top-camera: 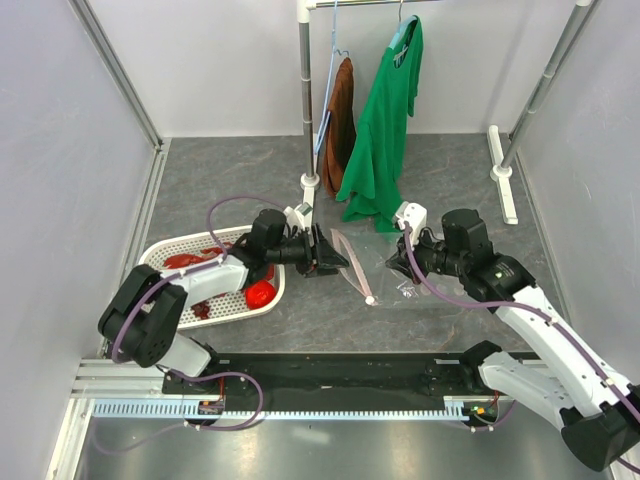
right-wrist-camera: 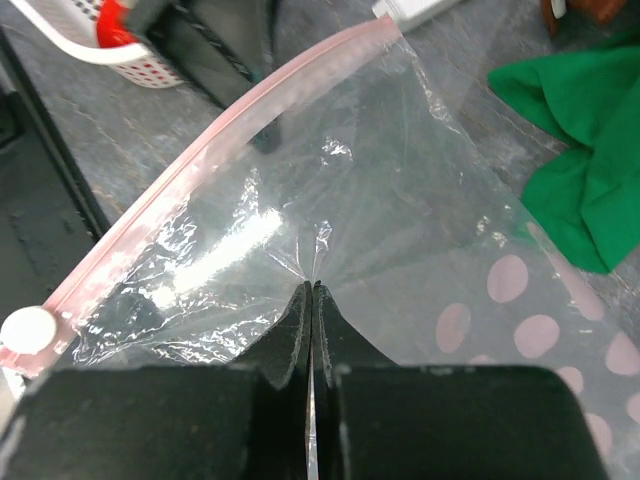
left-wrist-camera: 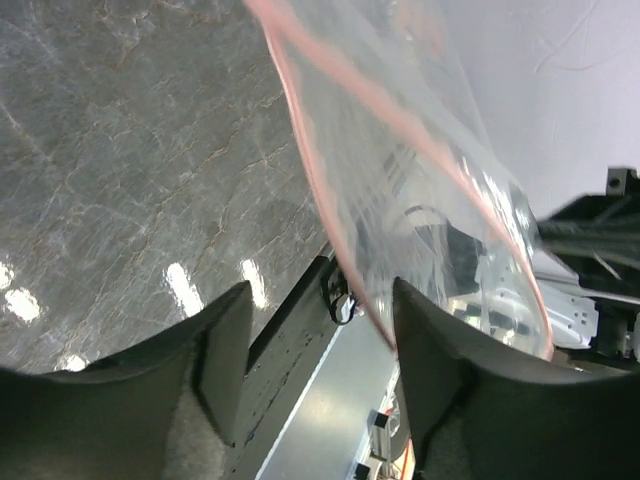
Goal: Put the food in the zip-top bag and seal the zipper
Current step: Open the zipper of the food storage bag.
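The clear zip-top bag (top-camera: pixel 405 275) with pale pink dots lies on the table centre right. Its pink zipper strip (top-camera: pixel 352 262) runs along the left edge, with a white slider (right-wrist-camera: pixel 27 328) at the near end. My right gripper (right-wrist-camera: pixel 313 292) is shut, pinching the bag's plastic (right-wrist-camera: pixel 400 200). My left gripper (left-wrist-camera: pixel 320 300) is open at the bag's mouth, and the zipper strip (left-wrist-camera: pixel 320 190) passes between its jaws and touches the right finger (left-wrist-camera: pixel 440 340). The red lobster (top-camera: pixel 188 260), a red tomato (top-camera: pixel 261 294) and a dark grape bunch (top-camera: pixel 202 309) lie in the basket. The avocado piece is hidden.
The white perforated basket (top-camera: pixel 160 252) stands at the left beside my left arm. A clothes rail post (top-camera: pixel 309 110) with a green shirt (top-camera: pixel 385 120) and a brown garment (top-camera: pixel 340 125) stands behind the bag. The black base rail (top-camera: pixel 330 375) runs along the near edge.
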{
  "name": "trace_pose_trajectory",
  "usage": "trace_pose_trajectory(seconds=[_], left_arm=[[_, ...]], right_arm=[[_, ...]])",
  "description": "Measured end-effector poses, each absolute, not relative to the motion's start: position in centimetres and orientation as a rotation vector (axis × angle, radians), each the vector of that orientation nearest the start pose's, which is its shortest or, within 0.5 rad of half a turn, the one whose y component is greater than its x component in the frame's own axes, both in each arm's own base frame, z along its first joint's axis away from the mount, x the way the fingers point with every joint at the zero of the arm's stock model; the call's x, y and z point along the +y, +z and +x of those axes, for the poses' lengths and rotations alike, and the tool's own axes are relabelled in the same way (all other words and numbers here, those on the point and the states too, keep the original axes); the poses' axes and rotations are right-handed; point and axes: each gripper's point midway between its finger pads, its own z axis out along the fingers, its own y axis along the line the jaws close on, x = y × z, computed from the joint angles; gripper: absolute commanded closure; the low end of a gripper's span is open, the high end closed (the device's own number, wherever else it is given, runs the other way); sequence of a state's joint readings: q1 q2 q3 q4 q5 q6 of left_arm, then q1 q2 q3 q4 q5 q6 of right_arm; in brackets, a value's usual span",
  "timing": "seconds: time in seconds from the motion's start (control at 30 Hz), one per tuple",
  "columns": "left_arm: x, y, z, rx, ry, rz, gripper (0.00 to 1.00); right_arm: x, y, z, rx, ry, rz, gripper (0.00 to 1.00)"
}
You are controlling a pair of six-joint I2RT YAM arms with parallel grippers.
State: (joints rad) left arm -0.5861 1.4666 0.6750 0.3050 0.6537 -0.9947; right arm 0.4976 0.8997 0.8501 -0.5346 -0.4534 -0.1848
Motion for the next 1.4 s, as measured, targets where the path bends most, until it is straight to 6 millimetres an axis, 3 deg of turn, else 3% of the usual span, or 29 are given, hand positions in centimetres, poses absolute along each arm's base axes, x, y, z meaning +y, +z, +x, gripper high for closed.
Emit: trace_pose_trajectory(seconds=[0.03, 0.07, 0.13, 0.17, 0.2, 0.23, 0.3, 0.4, 0.47, 0.57, 0.73, 0.87, 1.07, 1.27, 1.4], left_arm=[[-31.6, 13.3, 23.3, 2.388, -1.554, -0.011, 0.56], [-31.8, 13.4, 23.6, 2.393, -1.554, -0.018, 0.73], [-32.2, 13.7, 24.1, 2.396, -1.562, -0.029, 0.94], [-32.4, 13.9, 24.3, 2.391, -1.563, -0.026, 0.98], [-32.5, 14.2, 24.5, 2.384, -1.566, -0.02, 0.98], [-32.6, 14.6, 24.7, 2.377, -1.567, -0.013, 0.98], [-32.7, 15.3, 24.8, 2.38, -1.556, -0.002, 0.98], [-32.2, 16.4, 24.6, 2.388, -1.509, 0.016, 0.98], [-31.7, 17.1, 24.0, 2.393, -1.467, 0.028, 0.98], [-31.2, 18.1, 23.1, 2.397, -1.399, 0.052, 0.98], [-32.1, 20.4, 22.5, 2.404, -1.311, 0.076, 0.98], [-33.2, 22.5, 22.5, 2.394, -1.306, 0.1, 0.98], [-34.2, 24.5, 24.0, 2.442, -1.251, 0.051, 0.98], [-35.3, 27.2, 25.8, 2.449, -1.227, 0.019, 0.98], [-35.2, 28.0, 26.0, 2.449, -1.218, -0.002, 0.98]], right_arm=[[19.5, 20.7, 20.8, 1.923, 0.679, -0.97, 1.0], [19.6, 21.0, 20.6, 1.911, 0.691, -0.973, 1.0], [19.7, 21.3, 20.3, 1.897, 0.703, -0.974, 1.0], [19.7, 21.3, 20.3, 1.896, 0.705, -0.974, 0.93], [19.7, 21.2, 20.2, 1.9, 0.708, -0.973, 0.81], [19.7, 21.1, 20.2, 1.908, 0.712, -0.97, 0.55], [19.8, 20.5, 20.2, 1.948, 0.724, -0.955, 0.3], [19.7, 20.0, 20.5, 2.038, 0.727, -0.909, 0.2], [19.7, 20.9, 21.1, 2.067, 0.713, -0.869, 0.18], [19.9, 24.0, 22.2, 2.055, 0.711, -0.775, 0.17], [20.6, 28.0, 22.5, 2.041, 0.793, -0.631, 0.27], [21.6, 28.5, 21.6, 2.084, 0.886, -0.562, 0.26], [23.6, 29.4, 19.7, 2.111, 0.961, -0.581, 0.2], [24.1, 31.7, 20.1, 2.083, 0.936, -0.586, 0.2], [24.2, 31.6, 20.3, 2.089, 0.915, -0.582, 0.2]])
